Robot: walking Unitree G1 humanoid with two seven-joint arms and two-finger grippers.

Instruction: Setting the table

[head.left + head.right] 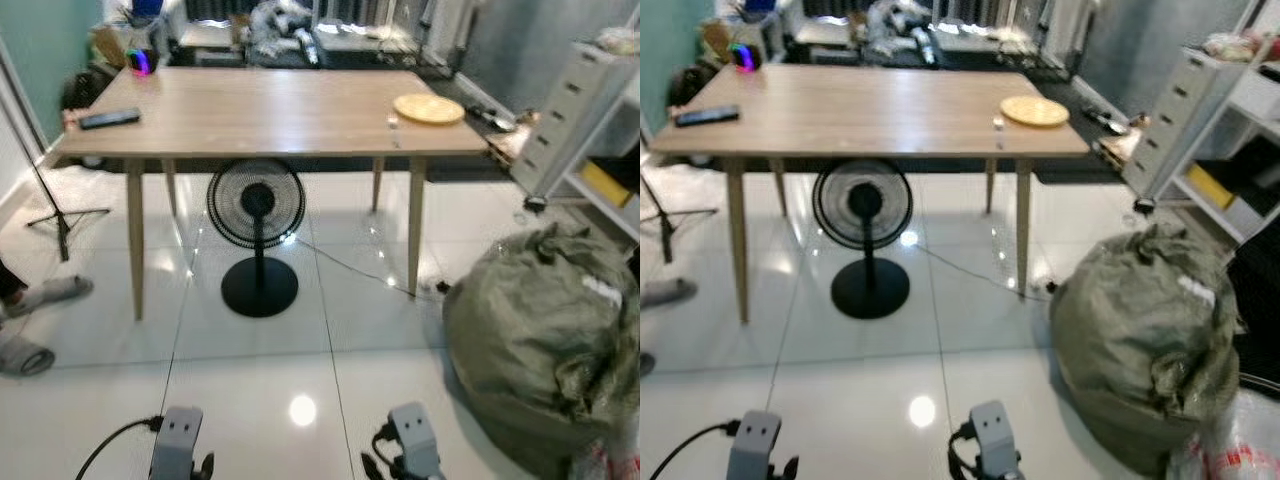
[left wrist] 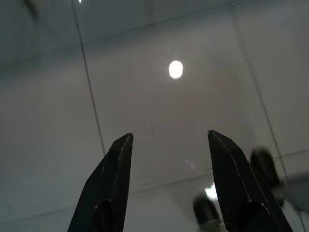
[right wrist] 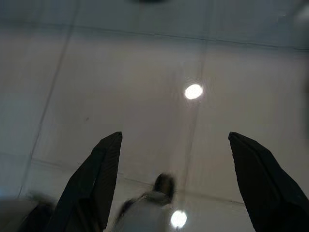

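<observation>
The wooden table point(image 1: 270, 115) carries a dark remote-like object point(image 1: 110, 119) at its left end and one round wooden plate point(image 1: 429, 108) near its right edge, so setting appears barely begun. Left gripper point(image 2: 169, 145) and right gripper point(image 3: 176, 150) hang low over the floor tiles, fingers spread and empty.

Our two arms hang low, wrists pointing down. Left gripper point(image 2: 166, 183): fingers parted, nothing between them. Right gripper point(image 3: 176, 183): fingers spread wider, likewise holding nothing.
</observation>
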